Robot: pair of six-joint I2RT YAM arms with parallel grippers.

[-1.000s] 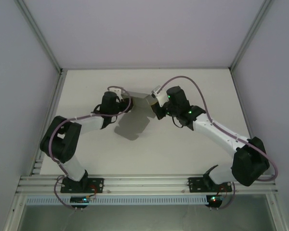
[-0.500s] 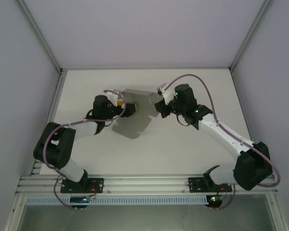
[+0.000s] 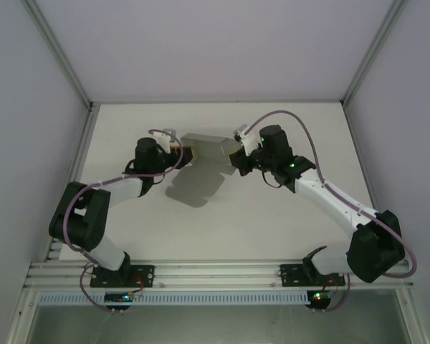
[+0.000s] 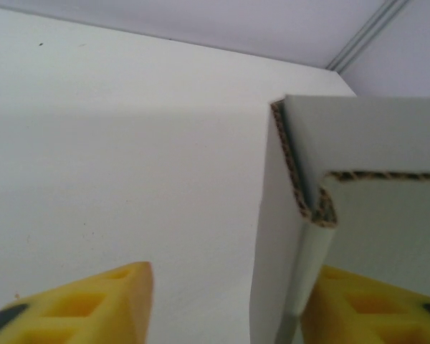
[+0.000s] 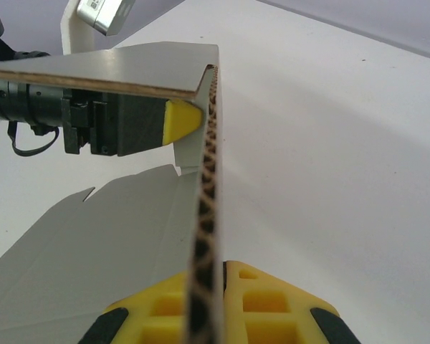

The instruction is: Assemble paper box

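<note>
The paper box (image 3: 209, 147) is a grey corrugated sheet, partly folded, held above the table between both arms. One panel stands up along the top, and a long flap (image 3: 195, 188) hangs down toward me. My right gripper (image 3: 234, 160) is shut on the sheet's right edge; in the right wrist view the board's fluted edge (image 5: 206, 215) runs up from between the yellow fingers (image 5: 272, 304). My left gripper (image 3: 188, 153) is open at the sheet's left end. In the left wrist view, a folded wall (image 4: 287, 236) stands by its right finger (image 4: 365, 308), far from the left finger (image 4: 93, 308).
The white table (image 3: 287, 222) has walls on three sides, with metal corner posts (image 3: 61, 61) at the back. The arm bases sit on the rail (image 3: 215, 274) at the near edge. Cables (image 3: 301, 140) loop over each forearm.
The sheet's upper panel has been folded up and over into a low box shape. My left arm drew back to the left. My right gripper shifted slightly right, keeping its hold.
</note>
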